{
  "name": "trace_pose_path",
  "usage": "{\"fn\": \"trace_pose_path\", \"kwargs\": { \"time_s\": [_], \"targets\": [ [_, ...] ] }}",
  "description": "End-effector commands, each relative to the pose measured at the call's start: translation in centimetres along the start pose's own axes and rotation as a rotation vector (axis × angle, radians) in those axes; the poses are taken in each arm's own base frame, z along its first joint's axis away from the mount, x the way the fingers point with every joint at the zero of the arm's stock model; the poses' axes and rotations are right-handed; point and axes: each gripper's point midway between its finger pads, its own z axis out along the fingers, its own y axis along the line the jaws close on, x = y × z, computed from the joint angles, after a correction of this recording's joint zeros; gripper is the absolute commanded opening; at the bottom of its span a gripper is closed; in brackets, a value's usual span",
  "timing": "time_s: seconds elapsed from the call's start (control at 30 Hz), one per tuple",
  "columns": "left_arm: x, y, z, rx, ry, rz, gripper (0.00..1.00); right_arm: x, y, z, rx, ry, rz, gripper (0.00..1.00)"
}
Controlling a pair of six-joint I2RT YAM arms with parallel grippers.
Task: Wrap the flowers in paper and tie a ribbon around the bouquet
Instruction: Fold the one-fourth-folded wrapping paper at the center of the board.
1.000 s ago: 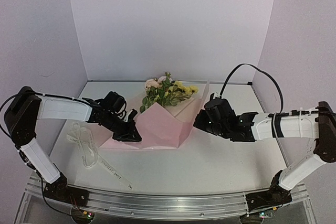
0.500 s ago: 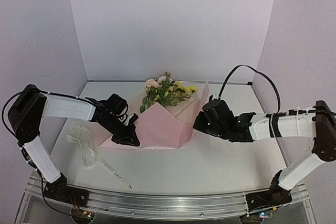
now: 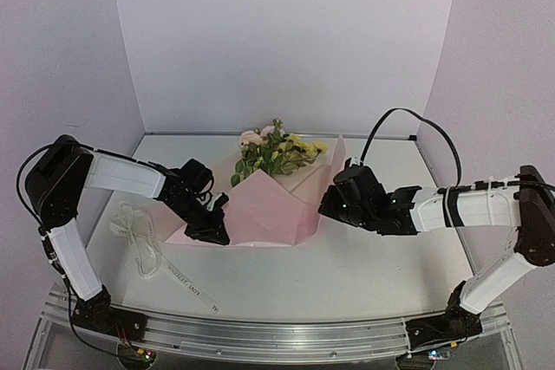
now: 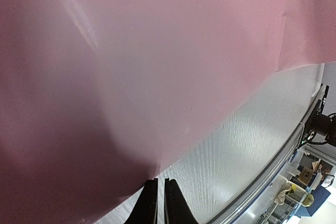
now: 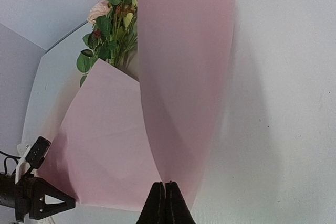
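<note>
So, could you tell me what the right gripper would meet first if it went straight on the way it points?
First the paper: the right gripper, fingers shut, seems to pinch its raised flap, so it would push into that sheet; the flowers lie farther on, left of its line.

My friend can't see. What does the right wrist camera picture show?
Pink paper folds up around flowers with green leaves at the top. The right gripper, shut, pinches the paper's bottom edge on a white table.
</note>
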Motion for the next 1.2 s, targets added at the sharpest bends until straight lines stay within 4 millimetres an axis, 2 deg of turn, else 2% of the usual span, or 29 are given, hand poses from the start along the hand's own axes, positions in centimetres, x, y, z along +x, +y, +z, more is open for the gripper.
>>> {"fn": "trace_pose_path", "kwargs": {
  "time_s": [0.0,0.27,0.4,0.53,0.73,0.97,1.17],
  "targets": [
    [-1.6,-0.3,-0.3,0.013,-0.035,0.03,0.07,-1.0,1.5,0.0,-0.021,-0.021,-0.001,0.0],
    [-2.4,1.6,0.3,-0.049,-0.062,-0.012,0.07,-1.3,2.3,0.0,-0.037,-0.02,-0.013,0.0],
    [-2.7,2.2,0.8,-0.065,-0.075,-0.037,0.06,-1.5,3.4,0.1,-0.067,-0.006,-0.033,0.0],
    [-2.8,2.3,0.8,-0.064,-0.082,-0.048,0.07,-1.3,5.6,0.4,-0.128,0.023,-0.081,0.0],
    [-2.4,2.5,1.0,-0.061,-0.08,-0.052,0.06,-0.7,11.1,1.3,-0.279,0.085,-0.137,0.0],
    [-2.5,2.3,0.9,-0.052,-0.092,-0.048,0.06,2.1,16.0,4.8,-0.398,0.201,-0.137,0.0],
    [-2.8,2.0,0.5,-0.045,-0.107,-0.045,0.06,4.9,17.5,8.5,-0.436,0.268,-0.12,0.0]
  ]
}}
